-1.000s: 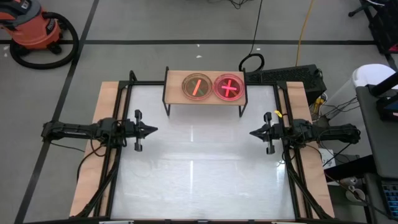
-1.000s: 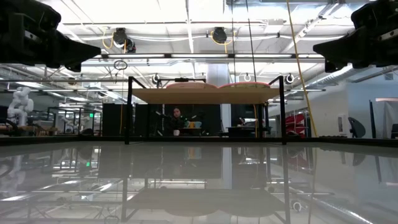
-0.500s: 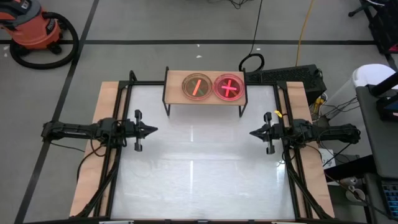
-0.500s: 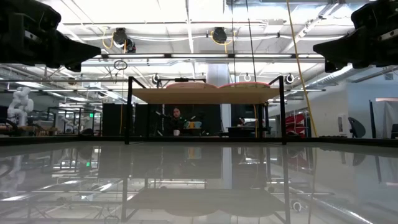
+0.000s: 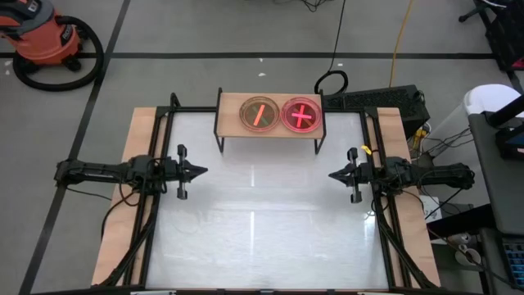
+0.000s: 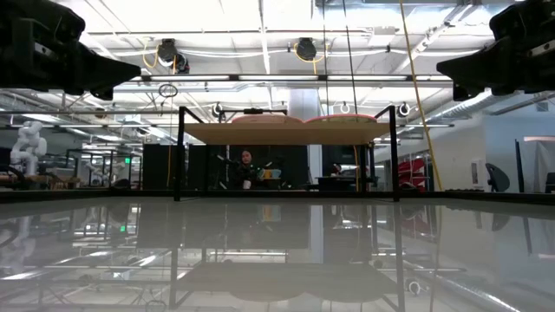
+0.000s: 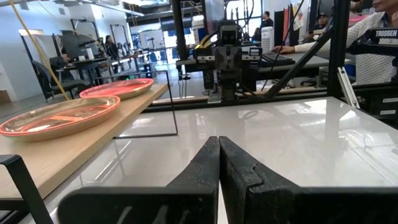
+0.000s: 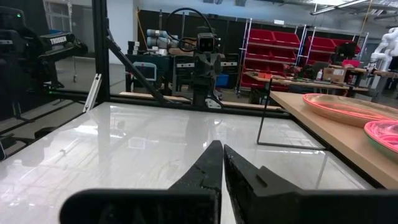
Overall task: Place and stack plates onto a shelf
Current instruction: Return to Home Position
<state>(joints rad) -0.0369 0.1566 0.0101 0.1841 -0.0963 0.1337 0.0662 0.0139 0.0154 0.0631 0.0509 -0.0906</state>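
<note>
Here, left fingers (image 7: 205, 168) and right fingers (image 8: 210, 165) point inward, level, pressed together.

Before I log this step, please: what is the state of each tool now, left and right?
Left tool: closed, holding nothing, over the table's left side.
Right tool: closed, holding nothing, over its right side.

A small light-wood shelf (image 5: 228, 124) on thin black legs stands at the middle of the table's (image 5: 262, 221) far edge. Two round translucent plates show on the shelf, side by side and almost touching, both lying flat. The orange plate (image 5: 259, 114), with one slanted ridge, sits on the shelf's left half. The pink plate (image 5: 301, 115), with crossed ridges, sits on its right half.
</note>
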